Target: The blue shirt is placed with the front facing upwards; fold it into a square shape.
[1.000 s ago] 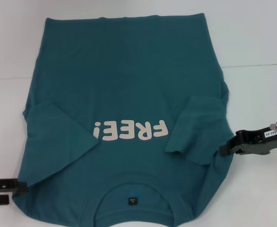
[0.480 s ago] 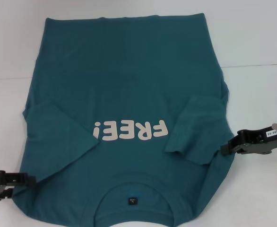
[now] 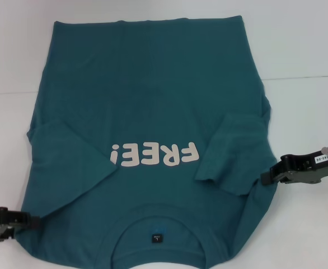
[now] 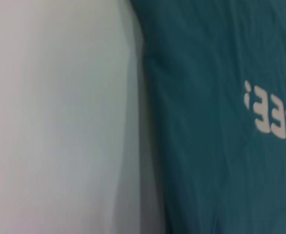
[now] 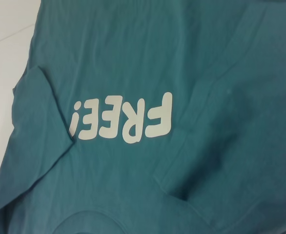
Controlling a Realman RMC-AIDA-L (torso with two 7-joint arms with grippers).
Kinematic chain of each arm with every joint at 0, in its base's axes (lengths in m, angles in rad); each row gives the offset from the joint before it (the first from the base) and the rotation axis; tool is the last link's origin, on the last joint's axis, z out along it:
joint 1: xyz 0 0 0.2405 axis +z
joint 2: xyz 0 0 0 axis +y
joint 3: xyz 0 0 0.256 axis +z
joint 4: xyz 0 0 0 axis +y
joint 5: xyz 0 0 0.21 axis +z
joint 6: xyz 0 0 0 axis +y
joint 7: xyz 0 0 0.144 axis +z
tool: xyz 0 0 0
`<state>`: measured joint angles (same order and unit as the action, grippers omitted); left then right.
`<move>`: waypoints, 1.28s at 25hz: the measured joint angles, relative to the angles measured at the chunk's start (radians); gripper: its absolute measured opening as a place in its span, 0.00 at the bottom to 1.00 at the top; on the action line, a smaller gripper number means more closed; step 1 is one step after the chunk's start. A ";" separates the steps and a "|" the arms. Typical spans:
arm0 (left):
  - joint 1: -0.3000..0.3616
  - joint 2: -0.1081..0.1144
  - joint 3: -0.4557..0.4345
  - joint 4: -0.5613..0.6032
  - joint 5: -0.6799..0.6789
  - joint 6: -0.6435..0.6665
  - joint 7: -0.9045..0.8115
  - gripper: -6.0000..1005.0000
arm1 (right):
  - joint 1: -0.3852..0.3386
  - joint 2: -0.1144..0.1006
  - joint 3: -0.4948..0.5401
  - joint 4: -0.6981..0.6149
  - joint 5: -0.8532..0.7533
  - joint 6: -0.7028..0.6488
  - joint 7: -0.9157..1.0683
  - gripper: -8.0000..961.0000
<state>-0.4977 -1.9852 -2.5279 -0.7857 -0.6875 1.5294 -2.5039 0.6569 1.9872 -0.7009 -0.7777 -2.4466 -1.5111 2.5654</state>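
Note:
The blue shirt (image 3: pixel 147 101) lies flat on the white table (image 3: pixel 304 50), front up. Its whitish "FREE!" print (image 3: pixel 155 155) reads upside down to me, and the collar with a small black label (image 3: pixel 157 238) is nearest me. Both short sleeves are folded inward over the body. My left gripper (image 3: pixel 35 221) sits low at the shirt's near left shoulder edge, touching the cloth. My right gripper (image 3: pixel 263 176) is at the shirt's right edge beside the folded sleeve (image 3: pixel 237 154). The left wrist view shows the shirt's edge (image 4: pixel 216 146) against the table, and the right wrist view shows the print (image 5: pixel 123 119).
White tabletop surrounds the shirt, with bare strips to its left (image 3: pixel 7 112) and right (image 3: pixel 309 112). A faint seam line crosses the table behind the shirt's middle (image 3: pixel 304 77).
My left gripper has slid rightward to the shirt's shoulder edge and dropped slightly lower. The right gripper has barely shifted. The shirt lies as before.

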 joint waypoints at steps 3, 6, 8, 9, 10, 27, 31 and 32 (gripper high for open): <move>-0.003 0.000 0.002 0.005 0.010 -0.001 0.003 0.65 | 0.002 0.000 0.000 0.000 0.000 0.000 0.000 0.06; -0.006 -0.001 0.004 0.005 0.011 -0.003 0.002 0.56 | 0.004 0.001 -0.001 0.000 0.000 0.000 -0.001 0.06; -0.009 -0.001 0.005 0.005 0.011 -0.005 0.001 0.56 | 0.005 0.001 -0.002 0.000 0.000 0.000 -0.001 0.06; -0.010 -0.001 0.005 0.005 0.011 -0.005 0.001 0.56 | 0.005 0.001 -0.002 0.000 0.000 0.000 -0.001 0.06; -0.011 -0.001 0.005 0.005 0.011 -0.005 0.001 0.56 | 0.005 0.001 -0.002 0.000 0.000 0.000 -0.002 0.06; -0.016 -0.006 0.016 -0.001 0.019 -0.032 0.007 0.47 | 0.008 0.004 -0.005 0.000 0.000 0.000 -0.004 0.06; -0.016 -0.006 0.044 -0.001 0.021 -0.035 0.010 0.32 | 0.009 0.004 -0.004 0.000 0.000 0.000 -0.004 0.06; -0.016 -0.006 0.048 -0.001 0.021 -0.036 0.012 0.28 | 0.009 0.004 -0.003 0.000 0.000 0.000 -0.004 0.06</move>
<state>-0.5138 -1.9910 -2.4799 -0.7870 -0.6665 1.4932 -2.4919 0.6656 1.9909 -0.7040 -0.7777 -2.4467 -1.5109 2.5617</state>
